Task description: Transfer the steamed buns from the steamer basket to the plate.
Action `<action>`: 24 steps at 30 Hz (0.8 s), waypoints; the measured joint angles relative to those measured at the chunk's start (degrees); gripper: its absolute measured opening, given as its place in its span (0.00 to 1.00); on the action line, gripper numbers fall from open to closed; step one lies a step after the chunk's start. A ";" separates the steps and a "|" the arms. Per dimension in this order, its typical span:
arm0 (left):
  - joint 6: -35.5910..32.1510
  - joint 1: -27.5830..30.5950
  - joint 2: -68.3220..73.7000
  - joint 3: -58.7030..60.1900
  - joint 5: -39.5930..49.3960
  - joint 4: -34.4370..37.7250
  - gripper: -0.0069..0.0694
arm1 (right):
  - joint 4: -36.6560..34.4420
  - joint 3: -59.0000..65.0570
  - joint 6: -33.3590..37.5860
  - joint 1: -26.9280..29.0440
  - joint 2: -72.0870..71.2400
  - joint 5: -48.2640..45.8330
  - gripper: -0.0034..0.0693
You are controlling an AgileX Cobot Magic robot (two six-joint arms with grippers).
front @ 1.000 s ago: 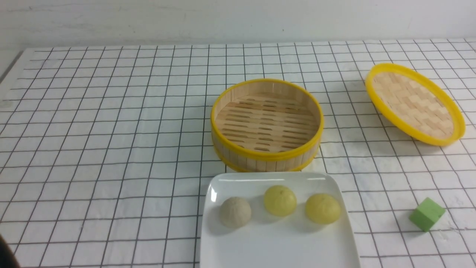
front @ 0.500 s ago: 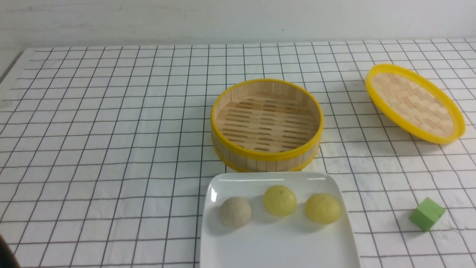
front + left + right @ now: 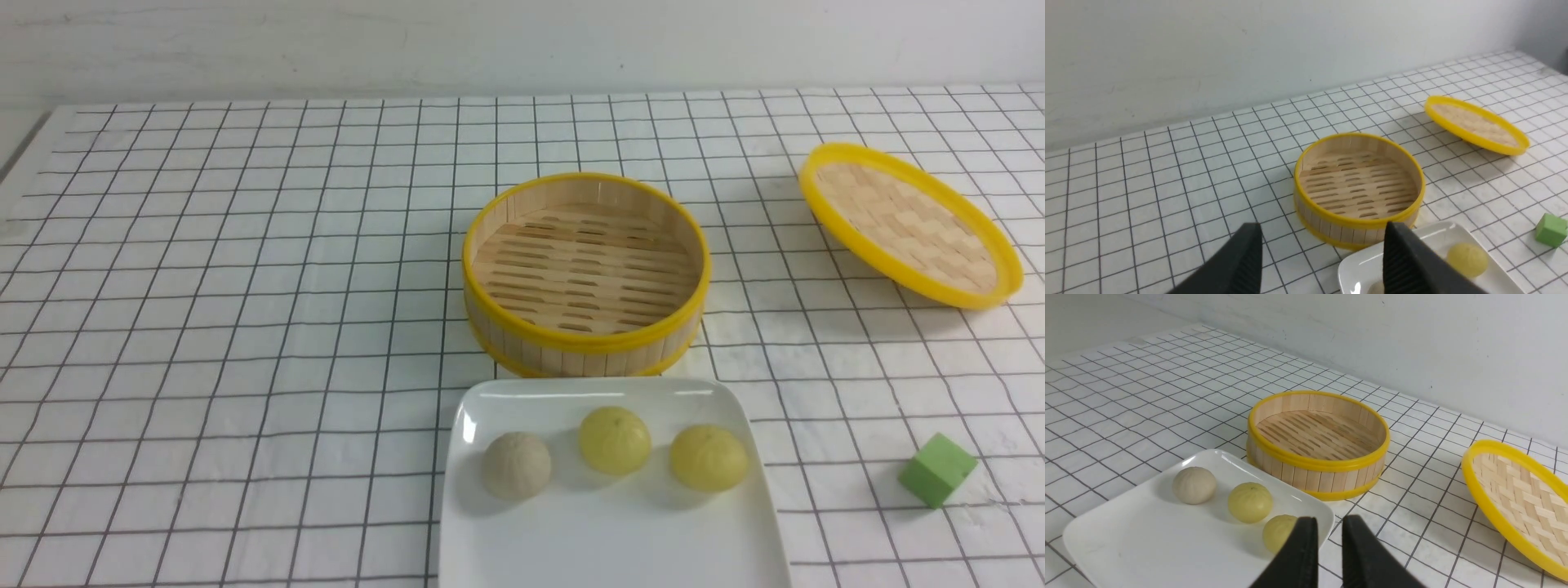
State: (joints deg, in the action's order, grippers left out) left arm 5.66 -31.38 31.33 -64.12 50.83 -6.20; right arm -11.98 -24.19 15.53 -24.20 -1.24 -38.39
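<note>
All three steamed buns lie in a row on the white plate: a beige one and two pale yellow ones. The bamboo steamer basket stands just behind the plate with nothing in it. Neither gripper shows in the front view. In the left wrist view my left gripper hangs open and wide off to the left of the plate, holding nothing. In the right wrist view my right gripper hovers off the plate's right edge, its fingers a narrow gap apart with nothing between them.
The basket's shallow woven lid lies tilted at the back right. A green cube sits on the checked cloth to the right of the plate. A white wall closes off the table's far edge.
A dark bit of the left arm has left the lower left corner of the front view. The lid has settled slightly flatter. Buns, plate and basket have not moved.
</note>
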 joint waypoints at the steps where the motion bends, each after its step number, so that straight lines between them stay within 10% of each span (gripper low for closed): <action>1: 0.00 0.00 0.00 0.00 -0.06 -0.01 0.63 | -0.13 0.00 0.00 0.00 0.00 0.00 0.21; 15: -0.01 0.77 0.29 2.24 -0.99 -2.01 0.63 | -0.12 0.00 0.00 0.00 0.00 0.00 0.23; 24: -1.39 26.28 0.80 30.66 -15.15 2.82 0.63 | -0.12 0.00 0.00 0.00 0.00 0.00 0.25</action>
State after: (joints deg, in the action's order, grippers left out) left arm 4.27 -5.10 32.13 -33.46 35.68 -3.38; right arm -12.10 -24.19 15.53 -24.20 -1.24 -38.39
